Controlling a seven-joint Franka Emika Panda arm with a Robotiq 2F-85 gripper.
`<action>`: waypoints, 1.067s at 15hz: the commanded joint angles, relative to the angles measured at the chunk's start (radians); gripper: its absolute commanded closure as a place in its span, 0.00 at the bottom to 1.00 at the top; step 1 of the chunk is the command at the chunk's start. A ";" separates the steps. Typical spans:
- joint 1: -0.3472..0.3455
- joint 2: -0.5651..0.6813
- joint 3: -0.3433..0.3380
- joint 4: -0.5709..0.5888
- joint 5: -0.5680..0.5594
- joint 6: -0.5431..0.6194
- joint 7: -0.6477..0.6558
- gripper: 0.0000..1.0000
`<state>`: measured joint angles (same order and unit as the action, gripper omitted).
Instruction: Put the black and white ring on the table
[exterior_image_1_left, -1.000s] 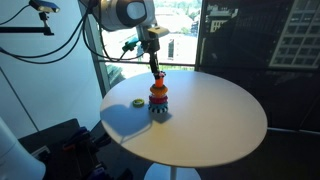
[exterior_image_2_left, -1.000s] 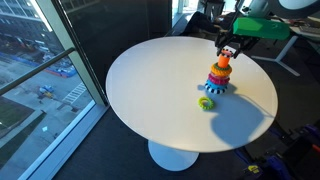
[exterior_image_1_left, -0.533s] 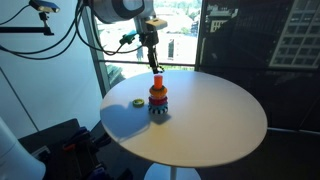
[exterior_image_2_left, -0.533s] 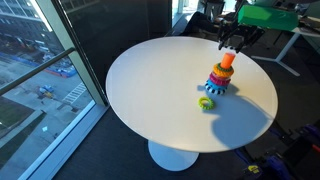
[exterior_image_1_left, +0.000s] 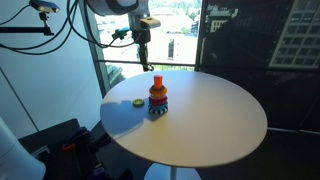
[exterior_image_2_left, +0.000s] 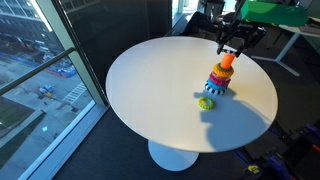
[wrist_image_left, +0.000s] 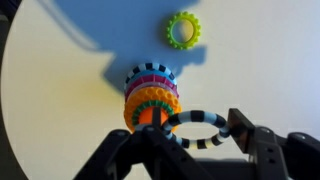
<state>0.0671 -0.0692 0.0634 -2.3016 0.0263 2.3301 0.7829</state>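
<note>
Transport is the step in hand: the hand (wrist_image_left: 203, 136) pinches the black and white ring (wrist_image_left: 205, 116), held in the air just above the stacking tower (wrist_image_left: 150, 98). Next, I judge, it should swing sideways over bare worktop (wrist_image_left: 265, 60), clear of the yellow-green ring (wrist_image_left: 184, 30), then lower and let go.

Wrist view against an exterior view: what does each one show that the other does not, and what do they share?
Only the wrist view: the clear stripes of the black and white ring held in the gripper. Only an exterior view: the table as a whole round top on its pedestal, and the gap between gripper and ring stack. Both: the stack and the yellow-green ring beside it.
</note>
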 joint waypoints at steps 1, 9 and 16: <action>0.002 0.015 0.014 0.022 0.029 -0.069 -0.042 0.57; 0.010 0.131 0.015 0.033 0.036 -0.108 -0.048 0.57; 0.025 0.239 0.010 0.040 0.051 -0.093 -0.039 0.57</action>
<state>0.0843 0.1265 0.0798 -2.2949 0.0539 2.2519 0.7613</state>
